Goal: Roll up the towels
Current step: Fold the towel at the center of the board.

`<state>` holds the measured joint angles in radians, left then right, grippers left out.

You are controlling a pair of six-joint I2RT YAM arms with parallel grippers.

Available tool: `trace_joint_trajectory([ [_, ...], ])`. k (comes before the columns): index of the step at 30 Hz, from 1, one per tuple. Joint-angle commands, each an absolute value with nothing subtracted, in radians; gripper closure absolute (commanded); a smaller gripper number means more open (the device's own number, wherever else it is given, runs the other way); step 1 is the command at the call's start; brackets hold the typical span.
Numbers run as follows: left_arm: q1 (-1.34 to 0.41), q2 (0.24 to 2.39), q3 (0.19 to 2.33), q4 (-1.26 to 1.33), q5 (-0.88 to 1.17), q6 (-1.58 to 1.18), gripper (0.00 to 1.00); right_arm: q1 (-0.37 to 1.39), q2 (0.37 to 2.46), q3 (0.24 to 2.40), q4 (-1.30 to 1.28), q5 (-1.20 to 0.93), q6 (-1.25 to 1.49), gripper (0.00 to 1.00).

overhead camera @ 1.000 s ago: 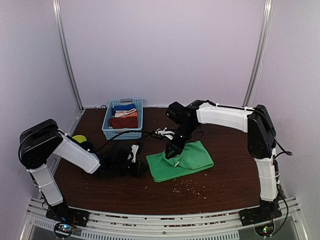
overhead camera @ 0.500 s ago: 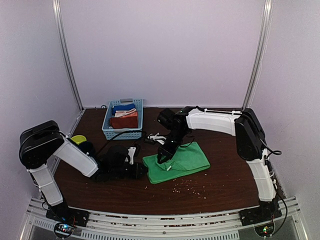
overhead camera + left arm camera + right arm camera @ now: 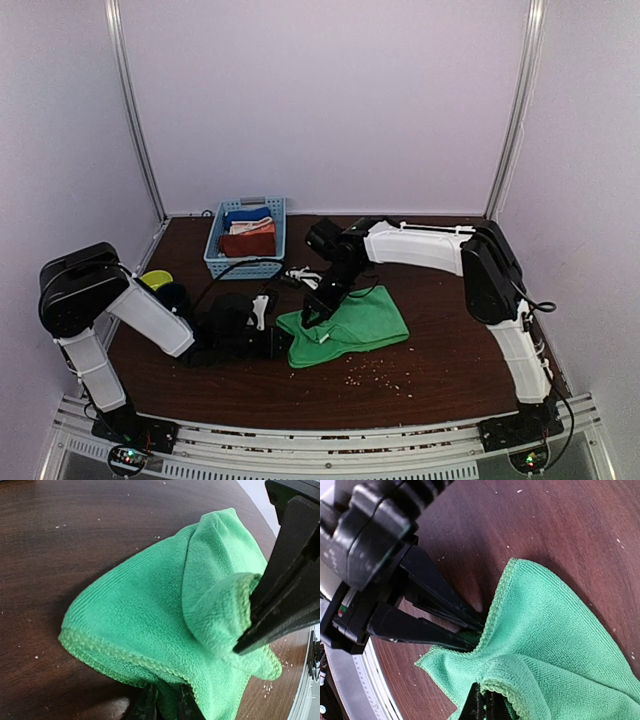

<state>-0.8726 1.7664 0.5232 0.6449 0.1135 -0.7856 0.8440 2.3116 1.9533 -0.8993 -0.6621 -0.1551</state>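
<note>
The green towel (image 3: 350, 322) lies bunched on the brown table, near its middle. My left gripper (image 3: 283, 343) lies low at its left edge, part open around the towel's hem (image 3: 167, 692). My right gripper (image 3: 316, 312) reaches from the right and is shut on a raised fold of the same towel (image 3: 520, 680), just above and right of the left gripper. The left fingers (image 3: 445, 615) show in the right wrist view, and the right fingers (image 3: 285, 600) in the left wrist view. The rust towel (image 3: 248, 242) lies in the blue basket.
A blue basket (image 3: 246, 266) at the back left holds the rust towel, a blue cloth (image 3: 250, 215) and a pale striped cloth. A yellow-green object (image 3: 157, 280) lies by the left arm. Crumbs (image 3: 375, 372) dot the table in front of the towel.
My right gripper has pulled the green towel to the left, bunching it toward the left gripper. The left gripper has stayed at the towel's left edge.
</note>
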Motion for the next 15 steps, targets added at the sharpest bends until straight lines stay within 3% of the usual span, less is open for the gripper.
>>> trace_joint_trajectory([
  [1,-0.881,1.779,0.498,0.573,0.118,-0.797,0.82,0.868,2.352,1.987,-0.868,-0.702,-0.132,1.0],
  [11,-0.879,1.4,0.361,0.305,-0.081,-0.839,0.76,0.869,2.341,1.987,-0.877,-0.629,-0.138,1.0],
  [15,-0.867,1.415,0.363,0.281,-0.06,-0.822,0.82,0.871,2.332,1.987,-0.875,-0.633,-0.131,1.0],
])
